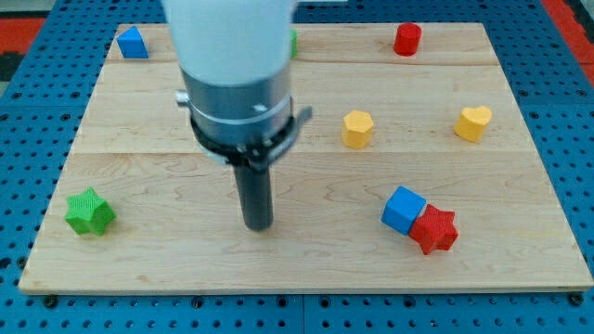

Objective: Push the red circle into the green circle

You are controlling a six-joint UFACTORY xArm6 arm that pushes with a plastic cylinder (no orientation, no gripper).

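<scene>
The red circle (406, 39) stands near the view's top edge, right of centre. The green circle (293, 43) is almost wholly hidden behind the arm's white body; only a green sliver shows at the top centre. My tip (257, 225) rests on the wooden board (520, 241) at lower centre, far from both circles and touching no block.
A blue block (133, 43) sits at the top left. A green star (90, 212) lies at the lower left. A yellow hexagon (357, 128) and a yellow heart (473, 122) sit right of centre. A blue cube (404, 209) touches a red star (433, 229) at the lower right.
</scene>
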